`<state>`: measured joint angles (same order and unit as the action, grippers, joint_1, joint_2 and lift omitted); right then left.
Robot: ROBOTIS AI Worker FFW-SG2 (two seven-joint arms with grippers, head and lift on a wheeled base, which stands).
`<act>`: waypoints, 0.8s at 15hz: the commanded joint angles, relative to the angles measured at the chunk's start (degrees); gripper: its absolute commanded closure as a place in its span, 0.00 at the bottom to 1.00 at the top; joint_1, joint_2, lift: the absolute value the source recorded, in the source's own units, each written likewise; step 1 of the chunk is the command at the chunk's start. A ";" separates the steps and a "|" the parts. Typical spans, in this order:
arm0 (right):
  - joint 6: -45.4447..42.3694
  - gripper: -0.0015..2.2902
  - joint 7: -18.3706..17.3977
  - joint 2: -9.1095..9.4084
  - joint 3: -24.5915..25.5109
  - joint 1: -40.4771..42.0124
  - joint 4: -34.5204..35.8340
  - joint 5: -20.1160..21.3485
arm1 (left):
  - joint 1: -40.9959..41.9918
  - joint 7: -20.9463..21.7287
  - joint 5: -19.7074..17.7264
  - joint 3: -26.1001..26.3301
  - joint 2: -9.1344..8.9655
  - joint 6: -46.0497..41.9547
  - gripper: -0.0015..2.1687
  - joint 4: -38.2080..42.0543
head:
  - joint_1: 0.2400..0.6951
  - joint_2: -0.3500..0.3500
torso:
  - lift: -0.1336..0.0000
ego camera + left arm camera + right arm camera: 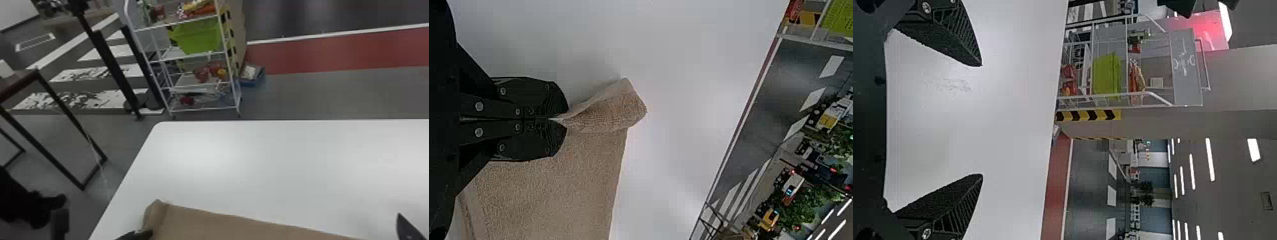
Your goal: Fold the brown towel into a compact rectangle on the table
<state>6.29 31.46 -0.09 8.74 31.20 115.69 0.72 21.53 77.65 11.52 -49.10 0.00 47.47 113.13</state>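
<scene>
beyond, green basket (198, 38) on rack (175, 53)

Black tapering fingers (953, 30), ribbed inside, with round silver screws (926, 7)

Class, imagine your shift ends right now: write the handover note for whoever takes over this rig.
Left gripper: closed on the brown towel near one corner, where a small flap is turned over.
Right gripper: open and empty, off to the right above the white table.
Towel: on the near part of the table, towards the left in the head view.
Done: the left grip is made. Whether any full fold is in already, I can't tell.
Left: probably grip with the right too, then fold into a compact rectangle.
</scene>
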 commanded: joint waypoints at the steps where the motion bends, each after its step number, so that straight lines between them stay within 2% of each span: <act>1: 0.00 0.04 0.00 0.14 -0.04 0.00 -0.02 -0.01 | 0.00 -0.05 -0.09 -0.39 -0.15 -0.23 0.83 0.34 | 1.00 1.00 | 0.09; 6: 0.00 0.04 -0.09 0.14 -0.04 -0.08 -0.02 -0.01 | 0.44 0.57 -0.88 -0.47 -0.15 -0.23 0.83 2.71 | 1.00 1.00 | 0.09; 8: 0.00 0.04 -0.09 0.14 -0.04 -0.08 0.07 -0.01 | 1.14 1.89 -4.05 -0.65 -0.15 -0.05 0.83 6.40 | 1.00 1.00 | 0.09; 9: 0.00 0.04 -0.09 0.14 -0.04 -0.08 0.15 -0.10 | 1.41 1.80 -4.49 -0.56 -0.15 0.48 0.83 8.78 | 1.00 1.00 | 0.09; 12: 0.00 0.04 -0.09 0.14 0.05 0.00 0.24 -0.28 | -0.26 1.54 -3.70 -1.53 -0.15 3.46 0.83 10.45 | 1.00 1.00 | 0.09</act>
<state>6.27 31.38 -0.09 8.74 31.22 115.90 0.57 22.40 79.19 7.34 -49.88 0.00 49.79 122.98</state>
